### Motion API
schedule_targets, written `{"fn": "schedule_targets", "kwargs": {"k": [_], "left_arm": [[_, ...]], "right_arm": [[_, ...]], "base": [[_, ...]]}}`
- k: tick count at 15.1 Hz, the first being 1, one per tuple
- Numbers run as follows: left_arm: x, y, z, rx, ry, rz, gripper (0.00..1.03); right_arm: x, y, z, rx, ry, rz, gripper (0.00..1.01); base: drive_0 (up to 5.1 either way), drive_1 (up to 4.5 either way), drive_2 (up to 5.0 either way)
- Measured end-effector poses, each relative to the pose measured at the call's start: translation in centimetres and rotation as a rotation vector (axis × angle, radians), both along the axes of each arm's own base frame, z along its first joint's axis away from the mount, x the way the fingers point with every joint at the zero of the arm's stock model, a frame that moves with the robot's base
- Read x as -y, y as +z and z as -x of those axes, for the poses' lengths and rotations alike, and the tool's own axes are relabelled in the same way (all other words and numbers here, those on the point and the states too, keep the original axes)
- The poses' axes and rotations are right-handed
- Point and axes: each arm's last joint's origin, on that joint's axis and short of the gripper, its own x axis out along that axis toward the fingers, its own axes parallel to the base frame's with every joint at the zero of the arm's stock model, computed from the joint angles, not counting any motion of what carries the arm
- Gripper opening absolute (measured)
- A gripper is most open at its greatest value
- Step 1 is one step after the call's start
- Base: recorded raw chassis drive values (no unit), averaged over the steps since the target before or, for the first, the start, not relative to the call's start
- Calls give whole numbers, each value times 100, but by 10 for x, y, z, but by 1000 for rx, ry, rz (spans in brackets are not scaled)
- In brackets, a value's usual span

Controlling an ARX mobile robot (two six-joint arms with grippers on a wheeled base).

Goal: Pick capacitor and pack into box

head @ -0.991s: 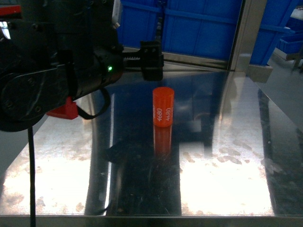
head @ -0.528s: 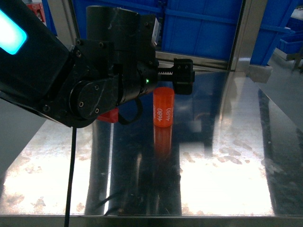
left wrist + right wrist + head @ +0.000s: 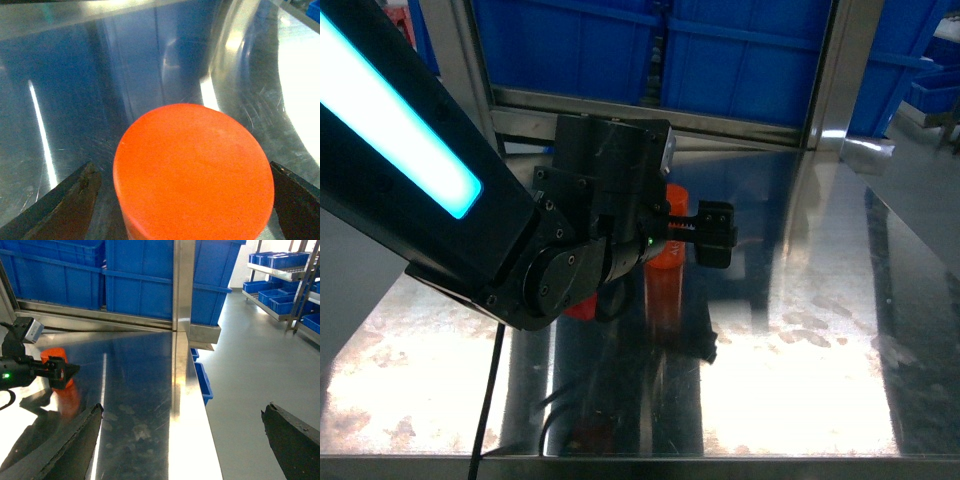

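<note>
One orange capacitor (image 3: 192, 172) stands upright on the shiny metal table (image 3: 800, 380). It is a round can, and the left wrist view looks right down on its flat top. It sits between the two dark fingers (image 3: 70, 200) of the left gripper (image 3: 682, 232). One finger is on each side of it, with a small gap on both sides, so nothing is squeezing it yet. The fingers are spread wide, a bit wider than the can. I think they are held that way so the can fits in the middle before they close.

In the head view the left gripper reaches in from the side, and its black body hides much of the can. Only an orange strip shows above and below the wrist. The can's orange mirror picture shines in the table under it.

The right gripper (image 3: 185, 450) hangs well away from the can, out at the table's right edge. Its two dark fingers are spread wide with nothing between them. I think it waits there to keep out of the way.

Behind the table stand big blue bins (image 3: 740, 50) and a metal post (image 3: 182, 285). More blue bins sit on shelves (image 3: 280, 270) far off. The box is not in any view, so I cannot say where the can must go.
</note>
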Motion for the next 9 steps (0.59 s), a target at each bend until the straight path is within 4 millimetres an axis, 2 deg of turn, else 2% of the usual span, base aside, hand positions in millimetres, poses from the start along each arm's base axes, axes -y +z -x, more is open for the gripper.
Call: {"fn": "schedule_targets", "kwargs": {"k": [3, 6, 8, 9], "left_arm": [[1, -1, -1, 0, 9, -4, 85], [-1, -1, -1, 18, 29, 19, 48], [-16, 2, 9, 1, 75, 63, 46], [-31, 13, 22, 17, 103, 83, 46]], "right_arm": [[0, 0, 0, 0, 0, 0, 98], [0, 0, 0, 0, 0, 0, 98], [0, 0, 0, 0, 0, 0, 98], [0, 0, 0, 0, 0, 0, 98]], "base": [[0, 0, 0], [0, 0, 0], [0, 0, 0], [0, 0, 0]]}}
